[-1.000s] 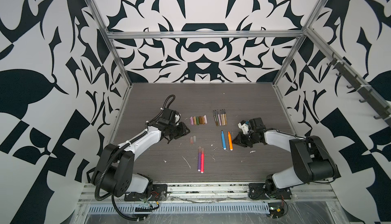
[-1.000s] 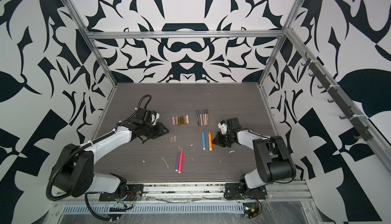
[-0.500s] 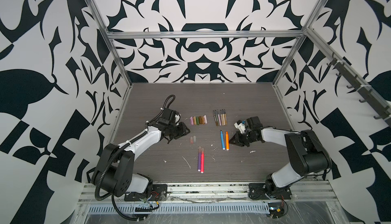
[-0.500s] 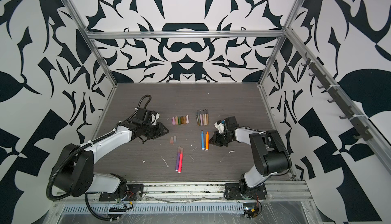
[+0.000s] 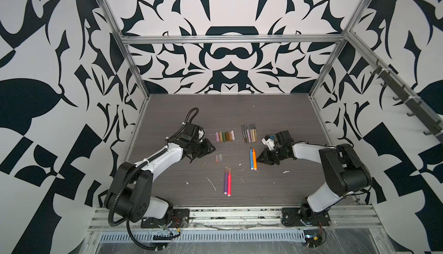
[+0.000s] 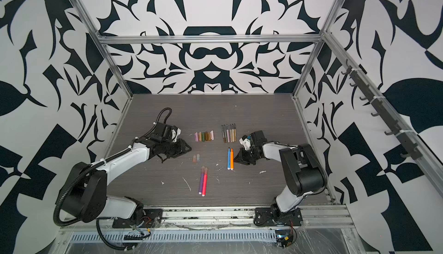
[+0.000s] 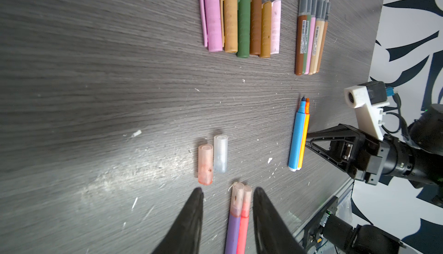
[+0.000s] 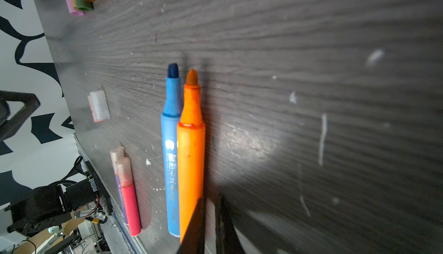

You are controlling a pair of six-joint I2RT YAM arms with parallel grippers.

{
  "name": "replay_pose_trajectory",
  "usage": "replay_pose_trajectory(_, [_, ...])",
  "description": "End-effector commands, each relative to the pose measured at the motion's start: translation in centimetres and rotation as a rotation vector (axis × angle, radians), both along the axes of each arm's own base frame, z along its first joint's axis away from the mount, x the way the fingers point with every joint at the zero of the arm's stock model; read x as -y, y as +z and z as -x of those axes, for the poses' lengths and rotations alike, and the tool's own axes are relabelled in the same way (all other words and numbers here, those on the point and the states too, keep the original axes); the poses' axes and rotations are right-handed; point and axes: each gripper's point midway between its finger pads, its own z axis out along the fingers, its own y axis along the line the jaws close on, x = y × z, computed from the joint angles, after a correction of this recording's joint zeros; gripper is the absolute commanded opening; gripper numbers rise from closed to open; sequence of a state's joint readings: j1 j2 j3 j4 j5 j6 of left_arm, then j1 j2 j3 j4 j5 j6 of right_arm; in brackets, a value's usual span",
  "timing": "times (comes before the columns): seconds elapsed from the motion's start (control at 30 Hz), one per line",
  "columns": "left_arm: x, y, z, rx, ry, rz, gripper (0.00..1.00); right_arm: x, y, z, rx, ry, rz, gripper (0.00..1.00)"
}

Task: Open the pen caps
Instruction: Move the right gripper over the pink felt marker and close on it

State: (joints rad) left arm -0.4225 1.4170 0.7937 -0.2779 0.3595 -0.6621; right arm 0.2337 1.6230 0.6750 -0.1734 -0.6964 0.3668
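Orange pen has shifted sideways since a second ago and now lies flush against the blue pen. The right gripper came across with it; the left arm is unchanged. Table: dark grey wood-grain laminate, matte, one glare patch. Right gripper nearly closed, holding nothing, one finger edge against the orange barrel near its tail. Left gripper part open, empty, hovering. In its wrist view the fingers frame the capped ends of the purple pen and pink pen without touching. Those two lie touching at the near middle of the table and look like the only ones still capped. Blue, orange and the row of thin pens further back show bare nibs. Judgement: a tidying nudge, with the last pair pending. To do that well: part the two barrels first, pinch one mid-length, take the pink pen's cap across its round sides, pull straight along the axis. Thick barrels are smooth round plastic and likely to roll. Their caps are translucent, stained pinkish, probably slick. Row of opaque caps: matte, some ridged, clip on the side. Two loose translucent caps lie side by side, open-ended. White flecks are scattered about.
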Motion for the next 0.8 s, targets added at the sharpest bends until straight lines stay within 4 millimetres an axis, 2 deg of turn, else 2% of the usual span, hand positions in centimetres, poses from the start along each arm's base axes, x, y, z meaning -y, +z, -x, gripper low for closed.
replay_pose_trajectory(0.0, [-0.4,-0.7,0.5,-0.030,0.004,-0.012,0.39,0.9,0.1,-0.2,0.031,-0.023,0.075,0.16])
replay_pose_trajectory(0.1, [-0.5,-0.3,0.5,-0.016,0.006,-0.015,0.39,2.3,1.3,-0.4,0.087,-0.077,0.145,0.16])
replay_pose_trajectory(0.27, [-0.7,0.6,0.2,0.021,0.017,-0.015,0.38,4.7,4.5,0.0,0.175,-0.222,0.236,0.16])
replay_pose_trajectory(0.37, [-0.8,1.1,-0.1,0.047,0.033,-0.014,0.38,4.2,6.4,1.9,0.216,-0.280,0.267,0.17])
replay_pose_trajectory(0.43, [-1.0,1.6,-0.3,0.068,0.048,-0.008,0.38,1.9,7.2,3.9,0.234,-0.259,0.258,0.16])
replay_pose_trajectory(0.53, [-1.1,2.2,-0.5,0.092,0.067,0.002,0.38,-2.4,7.3,7.3,0.253,-0.163,0.247,0.17])
replay_pose_trajectory(0.67, [-1.3,3.1,-0.9,0.120,0.091,0.014,0.37,-7.5,6.6,11.1,0.278,-0.019,0.283,0.17])
replay_pose_trajectory(0.73, [-1.5,2.9,-0.9,0.121,0.102,0.004,0.37,-10.1,5.8,12.7,0.272,0.048,0.312,0.17])
replay_pose_trajectory(0.77, [-1.6,3.6,-0.9,0.143,0.107,0.010,0.37,-11.0,5.4,13.3,0.266,0.071,0.322,0.17])
